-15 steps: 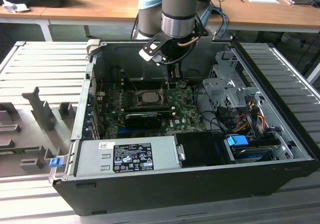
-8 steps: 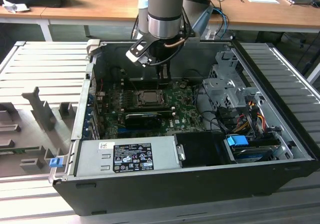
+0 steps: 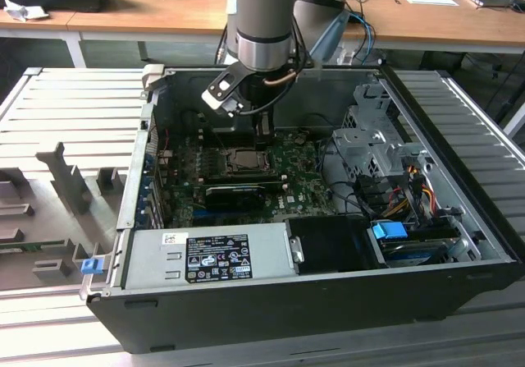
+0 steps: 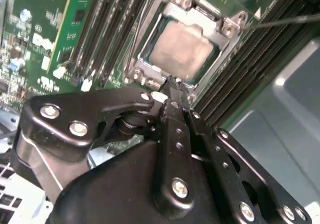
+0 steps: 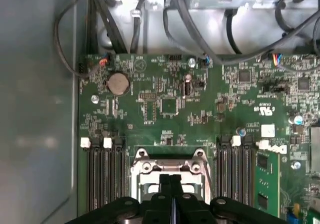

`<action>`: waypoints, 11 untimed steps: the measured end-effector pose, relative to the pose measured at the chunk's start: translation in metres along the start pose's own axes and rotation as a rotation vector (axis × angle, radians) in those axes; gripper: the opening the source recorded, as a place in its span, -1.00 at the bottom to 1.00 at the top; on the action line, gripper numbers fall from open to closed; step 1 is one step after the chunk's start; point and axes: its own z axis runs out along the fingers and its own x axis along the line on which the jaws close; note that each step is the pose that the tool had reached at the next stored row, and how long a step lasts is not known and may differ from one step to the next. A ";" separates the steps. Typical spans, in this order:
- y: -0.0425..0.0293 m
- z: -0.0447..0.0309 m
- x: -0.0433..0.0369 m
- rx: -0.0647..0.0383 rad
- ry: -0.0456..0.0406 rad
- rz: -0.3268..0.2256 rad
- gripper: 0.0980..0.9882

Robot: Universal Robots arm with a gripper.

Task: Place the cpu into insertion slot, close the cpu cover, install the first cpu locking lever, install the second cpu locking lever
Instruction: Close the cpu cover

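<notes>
Second wrist view: the cpu (image 4: 182, 48) lies flat in the slot (image 4: 142, 66), pale face up. The cover (image 4: 212, 14) looks down around its edges, but you can't confirm it's fully seated. The gripper (image 4: 172, 82) has its fingers pressed together with nothing seen between them. Its tip is at the slot's rim, just beside the cpu; you can't tell if it touches or hovers. A thin lever (image 4: 280, 21) runs off from one slot corner, apart from the gripper.

In the exterior view the gripper (image 3: 261, 133) hangs straight over the slot (image 3: 244, 160) inside the case (image 3: 328, 301).

Handling, as a judgement: treat the cpu as light, thin, stiff and fragile, with a smooth, slippery top. Grip it by opposite edges only and never press its face. The cover is likely thin springy metal, so push it at its rim.
</notes>
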 end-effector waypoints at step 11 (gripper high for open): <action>-0.0240 0.0000 0.0000 0.000 0.0020 0.000 -0.98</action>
